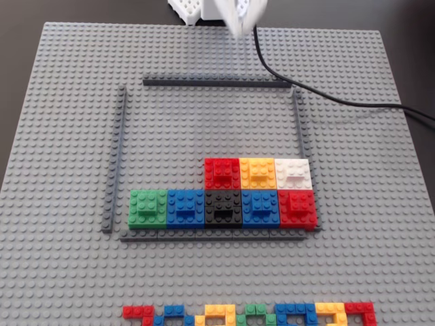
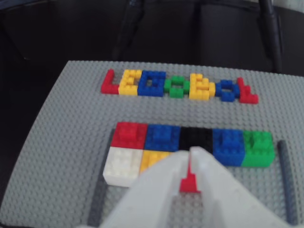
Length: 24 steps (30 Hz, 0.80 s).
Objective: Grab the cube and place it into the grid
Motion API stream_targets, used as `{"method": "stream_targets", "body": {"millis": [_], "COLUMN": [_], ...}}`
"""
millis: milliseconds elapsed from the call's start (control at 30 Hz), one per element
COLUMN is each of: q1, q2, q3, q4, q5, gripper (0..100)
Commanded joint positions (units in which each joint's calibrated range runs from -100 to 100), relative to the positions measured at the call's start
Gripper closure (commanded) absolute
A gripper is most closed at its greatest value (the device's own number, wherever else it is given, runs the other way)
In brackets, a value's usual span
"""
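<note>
Gripper [image 2: 189,154] jaws nearly meet, clenched on nothing. Red cube [image 1: 222,173] sits square inside the grid [image 1: 121,156]; in the fixed view its top brick runs left-right.

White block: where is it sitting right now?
In the fixed view, the white block ends the upper row on the right, next to the orange block and directly above a red block, close to the grid's right bar.

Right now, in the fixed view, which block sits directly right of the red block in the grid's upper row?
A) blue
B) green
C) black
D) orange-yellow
D: in the upper row the red block has the orange-yellow block touching its right side, with the white block beyond it.
</note>
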Motion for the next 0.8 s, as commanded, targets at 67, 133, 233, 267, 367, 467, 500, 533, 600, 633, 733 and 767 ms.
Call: {"method": "stream_targets", "body": {"millis": [67,133,233,267,367,467,500,533,600,633,733,767], "q1": [0.41,0.33,0.41,0.48,0.55,0.55,0.55,0.48,0.04,-0.26,-1.21,-1.29], "q2": [-2.12,-2.12,-2.12,-2.12,-2.12,-2.12,-2.12,-2.12,-2.12,-2.12,-2.12,-2.12], "q3": [6.57,9.02,12.28,13.19,15.54,17.72,18.35,18.53,18.62,18.62,18.62,18.62], "q4": [-2.91,-3.16,-3.16,-3.16,-2.86,-2.57,-2.38,-1.59,0.02,0.85,3.63,4.22], "q5": [-1.32,-1.61,-2.15,-2.30,-2.64,-3.22,-3.32,-3.42,-4.00,-4.15,-4.40,-4.54], "gripper": [100,100,100,100,100,100,100,100,100,100,100,100]}}
